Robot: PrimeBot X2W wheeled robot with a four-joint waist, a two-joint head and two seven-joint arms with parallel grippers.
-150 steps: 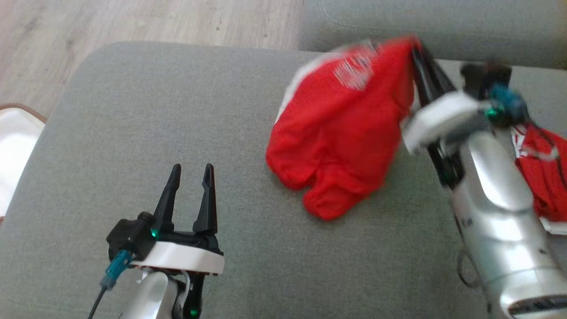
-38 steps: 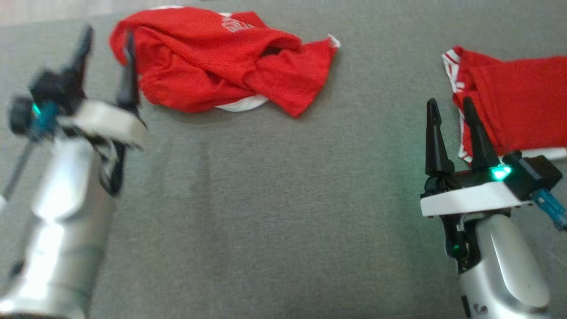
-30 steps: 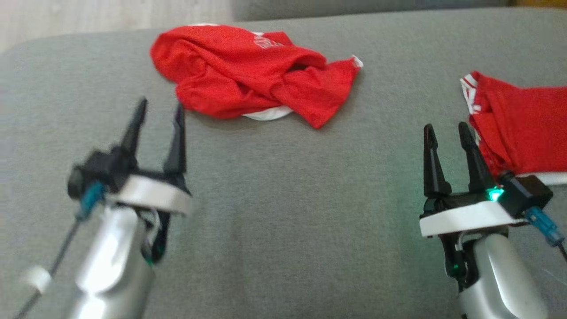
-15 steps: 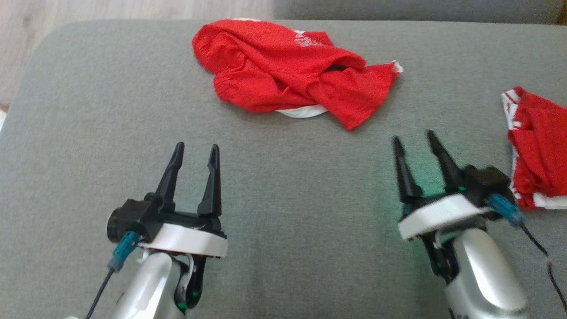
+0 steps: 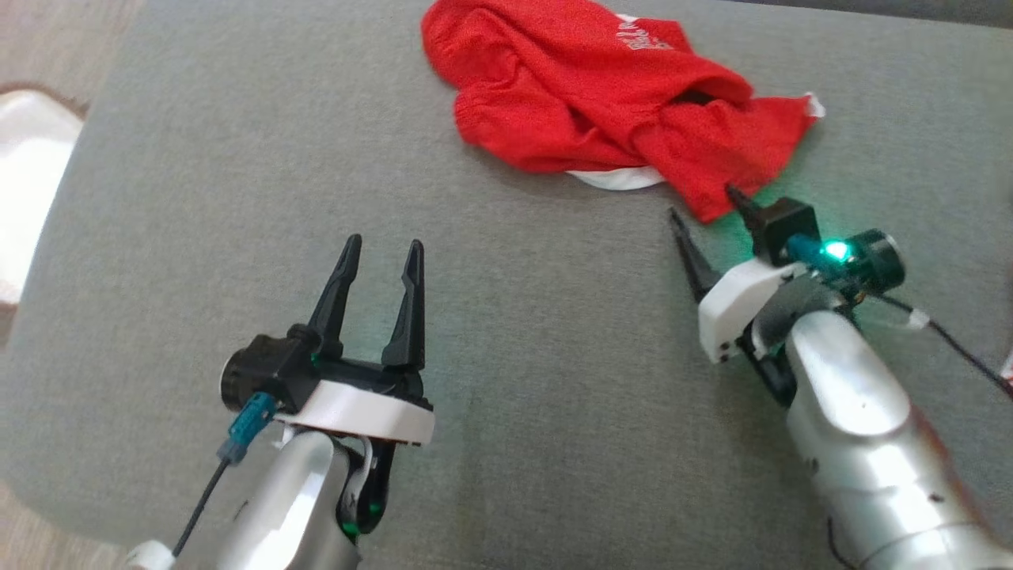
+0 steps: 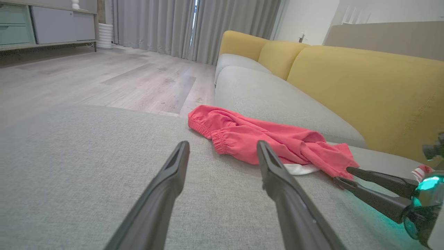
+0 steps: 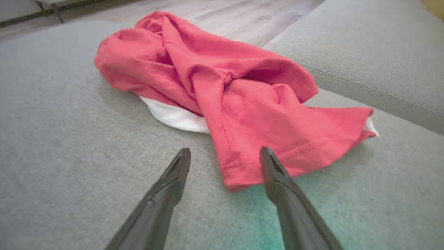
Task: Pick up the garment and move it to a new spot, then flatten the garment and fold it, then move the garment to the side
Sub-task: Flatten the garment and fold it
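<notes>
My right tool (image 5: 701,201), released, has reached the shirt's (image 5: 601,95) near corner; left tool (image 5: 382,244) hangs released. I judge flattening next.

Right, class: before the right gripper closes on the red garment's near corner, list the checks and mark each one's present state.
1. right gripper open: ok.
2. near corner of the garment lies between its fingers: ok.
3. fingers low enough to catch cloth off the sofa cushion: cannot tell.
4. left gripper open, apart from the garment: ok.
5. garment flattened: not ok, crumpled.
</notes>
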